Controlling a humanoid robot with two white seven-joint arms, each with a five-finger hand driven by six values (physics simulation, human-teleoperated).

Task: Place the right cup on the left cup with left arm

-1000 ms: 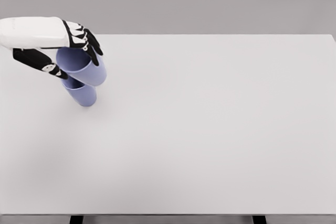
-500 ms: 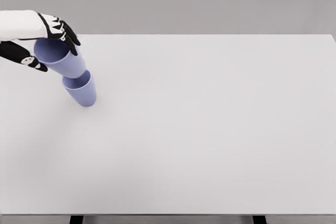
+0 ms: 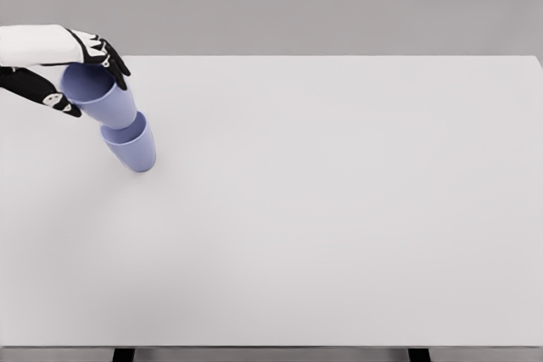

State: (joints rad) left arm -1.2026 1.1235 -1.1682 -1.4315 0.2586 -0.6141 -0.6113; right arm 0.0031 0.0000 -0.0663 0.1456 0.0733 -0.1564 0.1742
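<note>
Two lavender cups are at the table's far left. The lower cup [image 3: 134, 150] rests upright on the table. The upper cup [image 3: 106, 106] leans to the left, its base held just above the lower cup's mouth. My left hand [image 3: 95, 89] reaches in from the left edge and is shut on the upper cup's rim, with the fingers [image 3: 112, 60] over the far side and the thumb [image 3: 53, 100] on the near side. The right arm does not show.
The white table [image 3: 339, 209] fills most of the view, with its front edge at the bottom and its far edge just behind the cups. A plain grey wall lies beyond it.
My left hand has carried the whole upper cup to the left, its lean about the same as before. Over the last half second it dropped slightly.
</note>
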